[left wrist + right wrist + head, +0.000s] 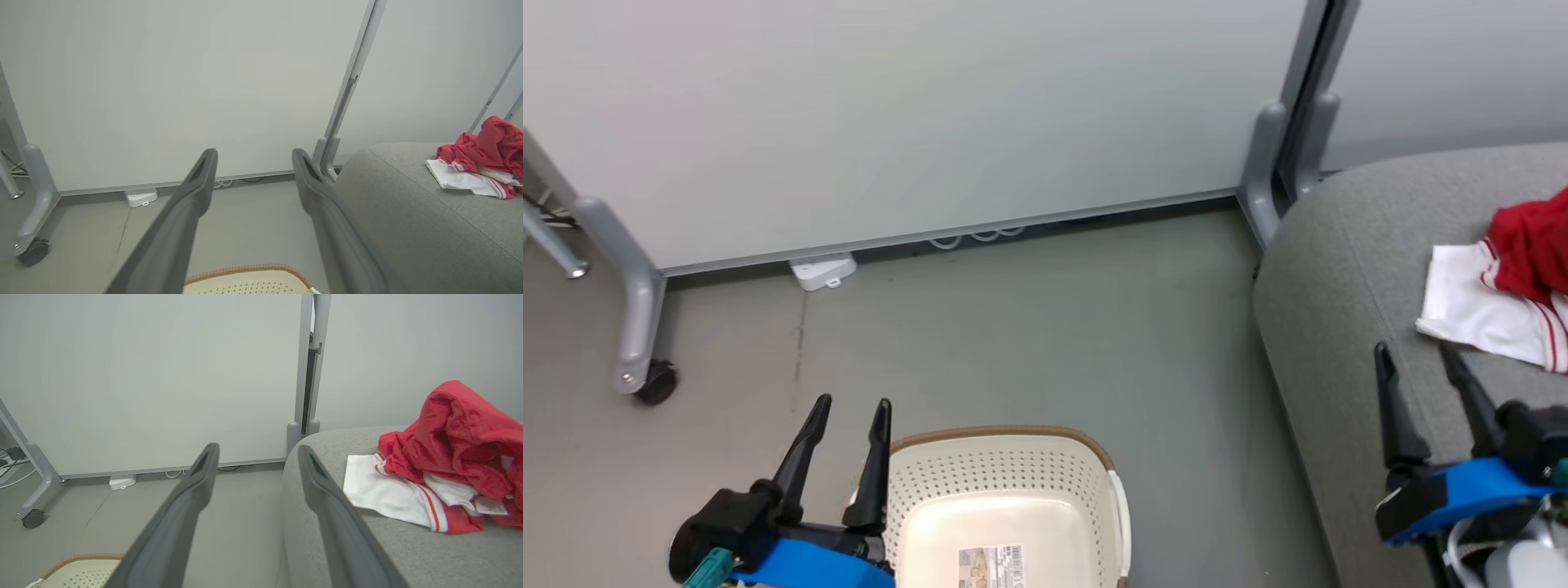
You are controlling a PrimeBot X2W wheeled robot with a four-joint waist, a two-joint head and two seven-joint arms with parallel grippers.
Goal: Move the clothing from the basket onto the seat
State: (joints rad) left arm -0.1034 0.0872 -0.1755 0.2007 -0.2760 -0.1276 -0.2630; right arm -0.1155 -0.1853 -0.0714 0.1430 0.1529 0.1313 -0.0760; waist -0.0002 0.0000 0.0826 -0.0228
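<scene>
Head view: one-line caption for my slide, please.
Red-and-white clothing lies on the seat; the basket floor's visible part bears just a label; left gripper and right gripper open, empty.

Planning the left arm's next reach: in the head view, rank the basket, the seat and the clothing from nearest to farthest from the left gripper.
1. basket: just to the right of the open left gripper, at the bottom of the view.
2. seat: farther off on the right side.
3. clothing: lying on the seat, by the right edge of the view.
</scene>
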